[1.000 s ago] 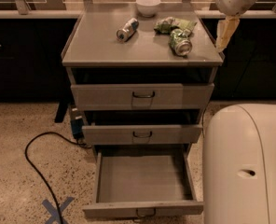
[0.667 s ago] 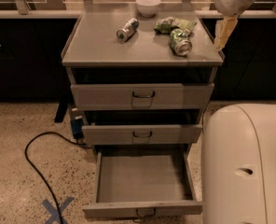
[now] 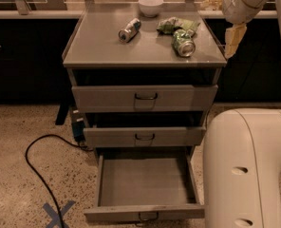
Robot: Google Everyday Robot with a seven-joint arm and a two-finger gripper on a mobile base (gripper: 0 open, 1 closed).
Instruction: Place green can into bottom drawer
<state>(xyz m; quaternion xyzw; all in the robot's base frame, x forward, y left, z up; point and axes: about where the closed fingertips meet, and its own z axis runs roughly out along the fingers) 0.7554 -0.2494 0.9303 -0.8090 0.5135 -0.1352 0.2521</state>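
In the camera view almost nothing had changed from one second before. My gripper (image 3: 233, 32) had shifted only a little, and the green can (image 3: 184, 42) had not moved at all. So I judged that the task was still at its beginning and the pick was not yet done.

The can lay on its side on the cabinet top (image 3: 98, 49), near the right edge, just beside a green snack bag (image 3: 176, 25). The bottom drawer (image 3: 145, 212) stood pulled out, with nothing inside.

My arm came in from the upper right. The gripper hung beside the right edge of the top, near the can but apart from it. It was released, not clenched.
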